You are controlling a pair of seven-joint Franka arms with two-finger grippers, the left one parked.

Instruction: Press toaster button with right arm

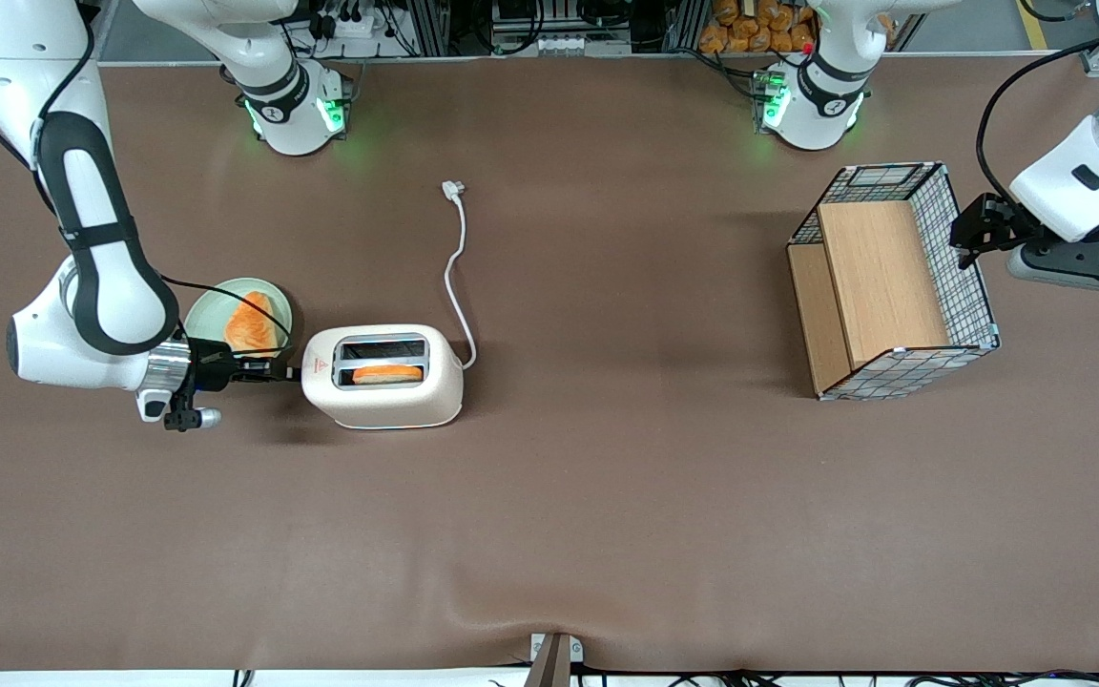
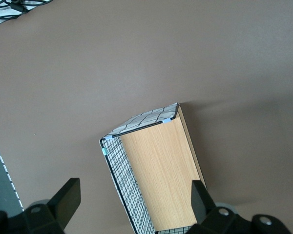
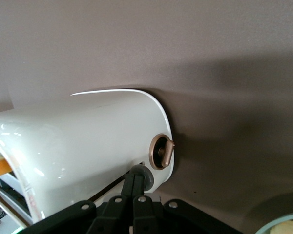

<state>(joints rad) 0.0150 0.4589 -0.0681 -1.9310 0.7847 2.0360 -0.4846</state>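
Note:
The cream-white toaster (image 1: 385, 405) stands on the brown table with an orange toast slice (image 1: 387, 374) in the slot nearer the front camera. My right gripper (image 1: 275, 373) is level with the toaster's short end by the red mark (image 1: 320, 365). Its fingers are shut together. In the right wrist view the gripper (image 3: 136, 174) has its tips touching the small grey button (image 3: 148, 178) on the toaster (image 3: 88, 141), just beside a copper dial (image 3: 162, 152). In the front view the button is hidden by the fingertips.
A pale green plate (image 1: 202, 315) with a toast slice (image 1: 249, 324) sits beside my wrist, farther from the front camera. The toaster's white cord and plug (image 1: 453, 191) trail toward the arm bases. A wire basket with a wooden insert (image 1: 883, 281) stands toward the parked arm's end.

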